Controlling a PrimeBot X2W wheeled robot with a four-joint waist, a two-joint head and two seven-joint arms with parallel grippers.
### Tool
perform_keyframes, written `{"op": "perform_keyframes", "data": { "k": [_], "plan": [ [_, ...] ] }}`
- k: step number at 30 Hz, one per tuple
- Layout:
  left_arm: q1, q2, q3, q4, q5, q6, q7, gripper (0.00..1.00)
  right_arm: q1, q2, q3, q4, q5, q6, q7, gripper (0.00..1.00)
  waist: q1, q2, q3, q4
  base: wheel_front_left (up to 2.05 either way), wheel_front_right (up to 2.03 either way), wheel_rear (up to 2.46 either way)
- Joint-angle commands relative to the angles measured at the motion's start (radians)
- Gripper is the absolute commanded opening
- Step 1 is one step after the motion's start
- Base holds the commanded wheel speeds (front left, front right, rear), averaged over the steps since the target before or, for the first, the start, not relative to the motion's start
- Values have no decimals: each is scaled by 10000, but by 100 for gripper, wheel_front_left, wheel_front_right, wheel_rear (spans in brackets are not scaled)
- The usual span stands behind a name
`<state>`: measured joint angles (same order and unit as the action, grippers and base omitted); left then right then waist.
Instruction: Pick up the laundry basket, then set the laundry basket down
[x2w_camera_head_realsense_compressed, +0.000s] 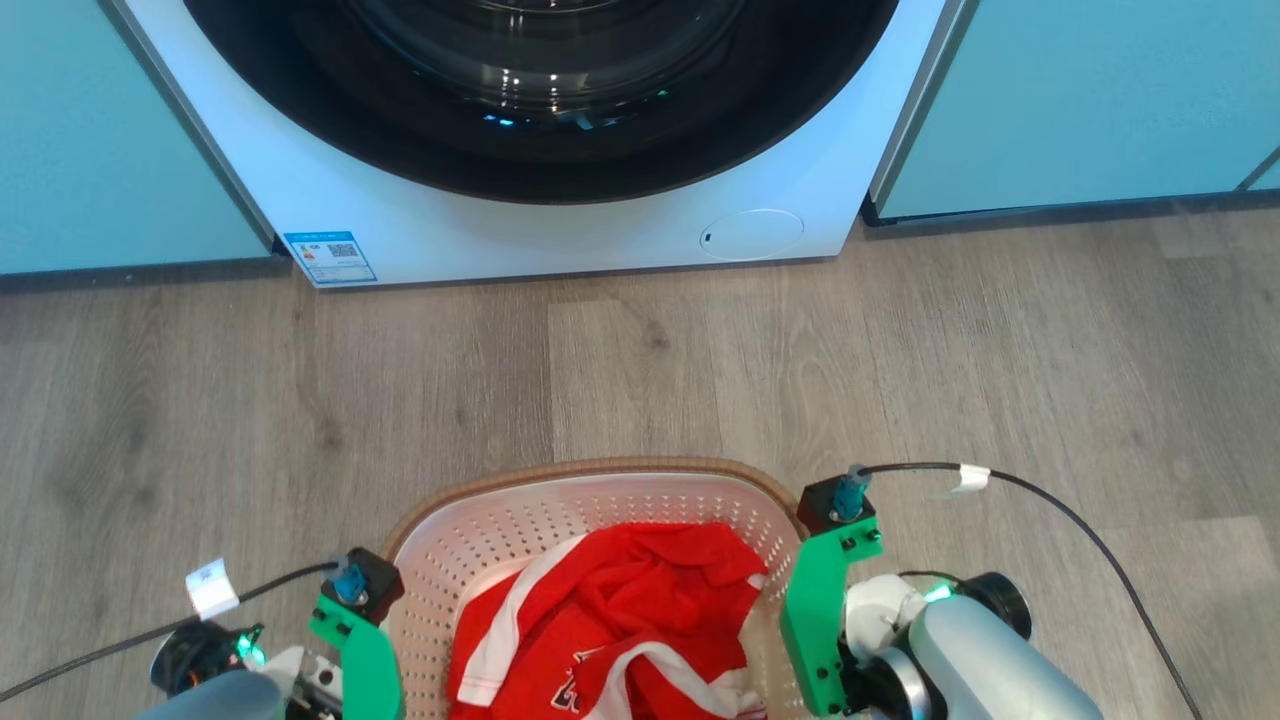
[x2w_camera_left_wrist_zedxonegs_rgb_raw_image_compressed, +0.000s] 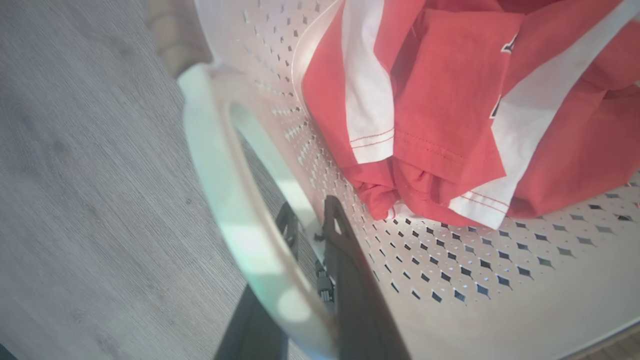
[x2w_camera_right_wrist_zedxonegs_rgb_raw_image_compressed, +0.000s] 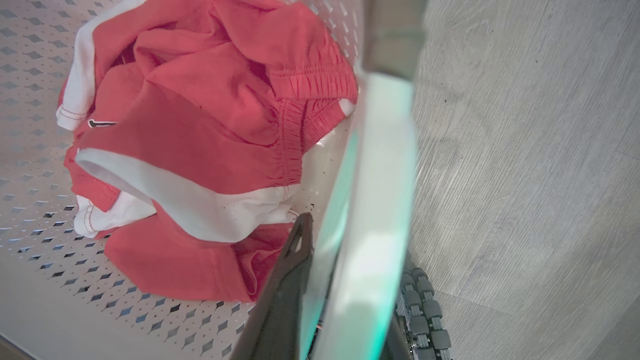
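Two arms flank the basket (x2w_camera_head_realsense_compressed: 560, 520), the left arm (x2w_camera_head_realsense_compressed: 355, 650) at its left side and the right arm (x2w_camera_head_realsense_compressed: 960, 650) at its right. Each wrist carries a green bracket that stands against the basket's wall, and each tool points down past the brown rim.

The left tool (x2w_camera_left_wrist_zedxonegs_rgb_raw_image_compressed: 310, 207) straddles the basket's left handle (x2w_camera_left_wrist_zedxonegs_rgb_raw_image_compressed: 225, 200). One finger (x2w_camera_left_wrist_zedxonegs_rgb_raw_image_compressed: 350, 280) lies inside against the perforated wall and the other (x2w_camera_left_wrist_zedxonegs_rgb_raw_image_compressed: 255, 320) outside under the white loop, so the tool is clamped on the basket there. The right tool (x2w_camera_right_wrist_zedxonegs_rgb_raw_image_compressed: 355, 250) grips the right handle (x2w_camera_right_wrist_zedxonegs_rgb_raw_image_compressed: 380, 175) the same way, with one finger (x2w_camera_right_wrist_zedxonegs_rgb_raw_image_compressed: 285, 290) inside the basket and the other one (x2w_camera_right_wrist_zedxonegs_rgb_raw_image_compressed: 422, 305) outside.

The count is one basket with two handles, both gripped. Inside the basket lies one heap of red-and-white clothes (x2w_camera_head_realsense_compressed: 620, 620); I cannot tell how many pieces it holds. Two black cables, the first (x2w_camera_head_realsense_compressed: 100, 645) left of the basket and the second (x2w_camera_head_realsense_compressed: 1080, 520) right of it, each carry one white tag.

One washer (x2w_camera_head_realsense_compressed: 400, 220) stands beyond the basket's far rim, well apart from it, with bare grey floor (x2w_camera_head_realsense_compressed: 700, 360) between. Two teal panels, the first (x2w_camera_head_realsense_compressed: 100, 130) and the second (x2w_camera_head_realsense_compressed: 1100, 100), stand beside the washer, one on each side. Whether the basket rests on the floor or hangs clear of it I cannot tell.
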<state>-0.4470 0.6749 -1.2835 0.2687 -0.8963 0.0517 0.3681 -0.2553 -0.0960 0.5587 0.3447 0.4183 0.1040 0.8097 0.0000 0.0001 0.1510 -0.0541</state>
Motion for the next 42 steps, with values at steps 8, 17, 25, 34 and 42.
{"op": "perform_keyframes", "data": {
  "k": [8,17,25,34,42],
  "plan": [
    [-228,29,47,-356,349,-257,-113,0,-122,458,336,-888,-113,267,44,0,0,-1,29,-14,0,0,0],
    [-266,23,48,-386,395,-197,-121,0,-87,458,308,-938,-136,267,77,0,0,-1,54,-16,0,0,0],
    [-323,28,93,-392,413,-105,-199,0,-151,458,342,-972,-245,267,-6,0,0,-1,66,-4,0,0,0],
    [-306,22,88,-443,425,-85,-171,0,-200,458,350,-916,-269,267,-97,0,0,-1,33,47,0,0,0],
    [-273,28,82,-468,444,-102,-138,0,-202,458,373,-884,-274,267,-106,0,0,-1,20,90,0,0,0]
  ]
}}
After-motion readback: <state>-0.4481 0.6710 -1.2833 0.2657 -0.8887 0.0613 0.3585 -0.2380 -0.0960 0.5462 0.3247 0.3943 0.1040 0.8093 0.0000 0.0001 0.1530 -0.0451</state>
